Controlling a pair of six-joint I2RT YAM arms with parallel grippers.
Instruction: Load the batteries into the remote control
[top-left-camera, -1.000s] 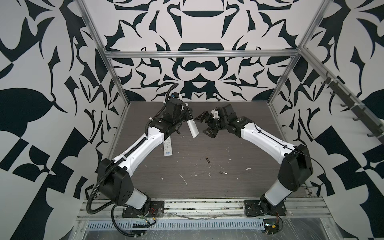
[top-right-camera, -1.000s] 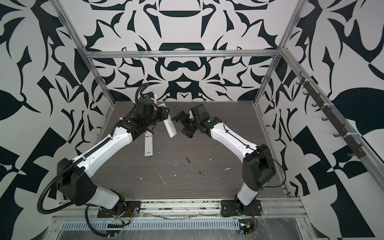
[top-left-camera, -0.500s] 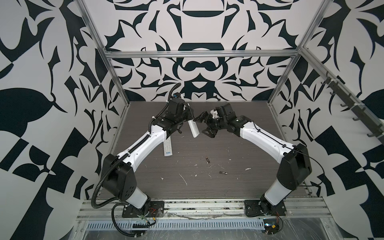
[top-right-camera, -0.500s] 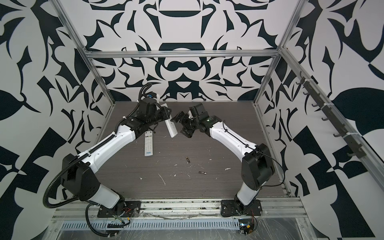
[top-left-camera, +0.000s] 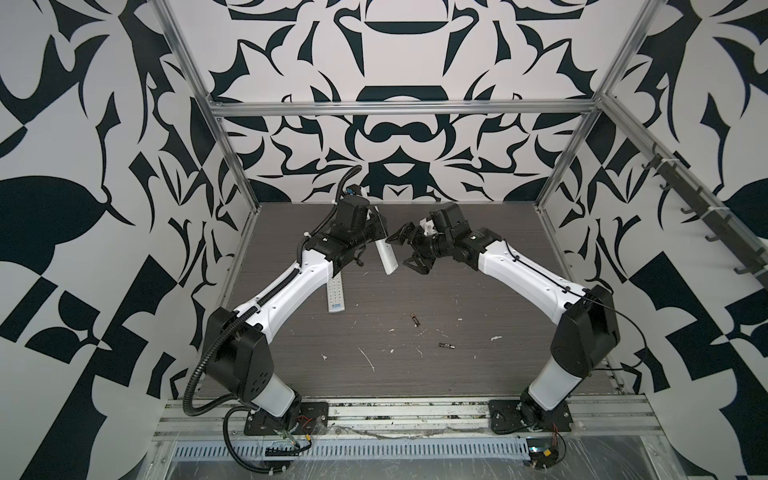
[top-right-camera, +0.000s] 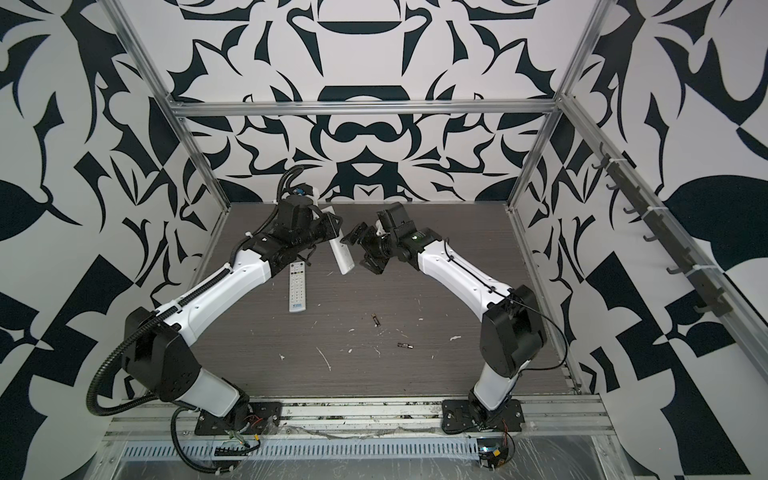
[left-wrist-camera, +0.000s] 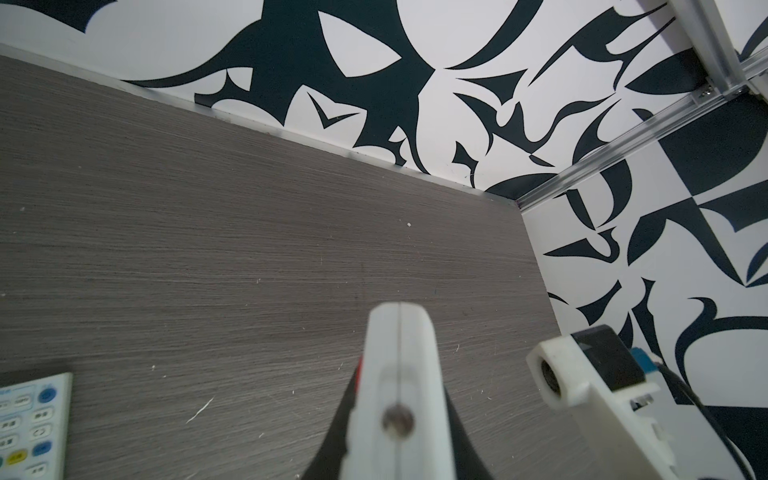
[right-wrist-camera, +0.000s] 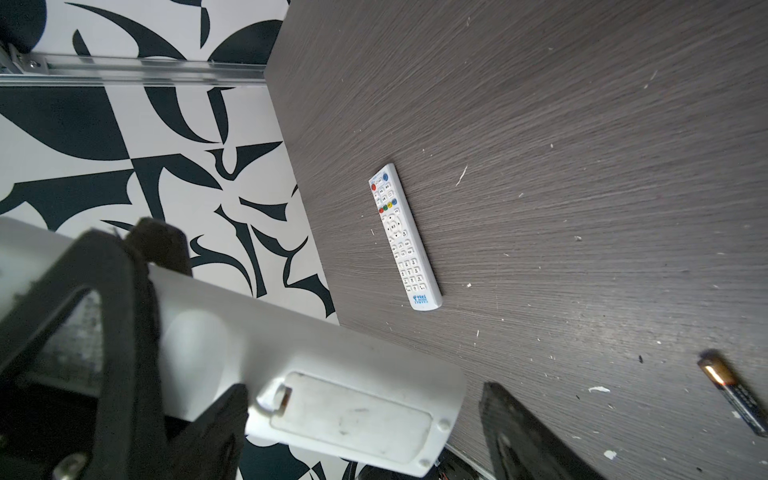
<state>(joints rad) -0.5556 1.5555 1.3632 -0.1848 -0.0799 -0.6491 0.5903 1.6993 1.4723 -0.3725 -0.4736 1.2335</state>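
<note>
1. The clearest change is in the left arm. Over the last second its shoulder and elbow have drawn up and inward, yet the white remote (top-left-camera: 385, 257) it carries hangs in almost the same spot above the table (top-left-camera: 478, 374).
2. The left pincer (top-left-camera: 373, 232) is clamped on that remote towards its upper end and holds it tilted in the air.
3. The right pincer (right-wrist-camera: 361, 395) stands wide and holds nothing. In the right wrist view one finger sits at the latch end of the battery cover (right-wrist-camera: 353, 415), and the other is just clear of the remote's end. Against the earlier top views we see no clear change in its gap.
4. The cover looks closed, so we judge that opening it is the step in hand. Loading cannot start until it comes off.
5. A battery (top-left-camera: 414, 319) and a second battery (top-left-camera: 446, 345) lie loose on the table, well apart from both pincers, where they lay a second ago. The second remote (top-left-camera: 336, 297) lies face up beside the left arm, also unmoved.
</note>
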